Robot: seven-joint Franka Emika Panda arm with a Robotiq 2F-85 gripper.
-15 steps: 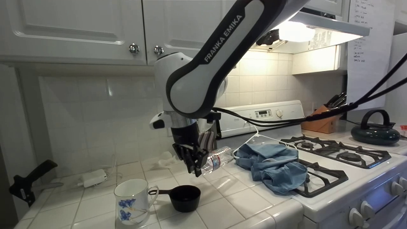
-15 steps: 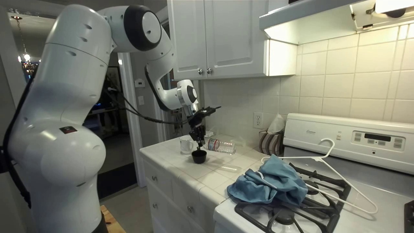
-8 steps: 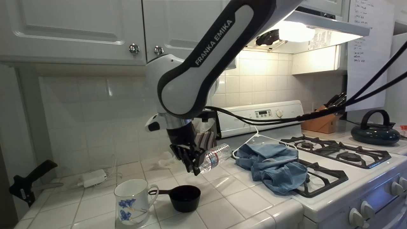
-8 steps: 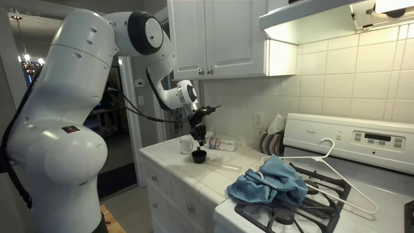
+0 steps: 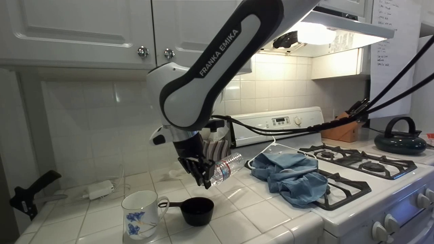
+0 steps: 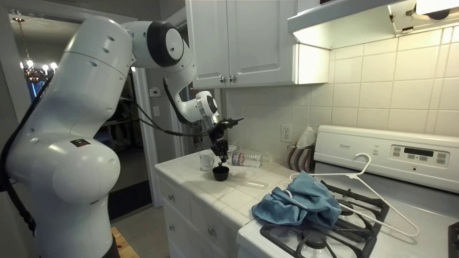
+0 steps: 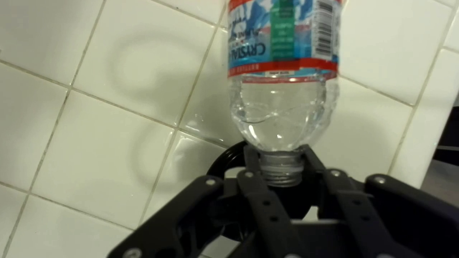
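Under the range hood (image 5: 352, 25), warm light floods the tiled backsplash (image 5: 281, 74) in both exterior views and the lamp (image 5: 317, 34) burns out to white, while the upper cabinets (image 5: 74, 34) sit in grey dimness. In an exterior view, a chandelier (image 6: 32, 75) glows amid shadow. The wrist view is bright, with soft curved shadows on the white countertop tiles (image 7: 107, 143), glints on the plastic water bottle (image 7: 283, 104), blurred fine print on its label (image 7: 281, 39), and a slightly out-of-focus gripper (image 7: 281, 159).

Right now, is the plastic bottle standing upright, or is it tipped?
Tipped: in both exterior views the bottle runs sideways rather than straight up, and in the wrist view the gripper holds it by the neck.
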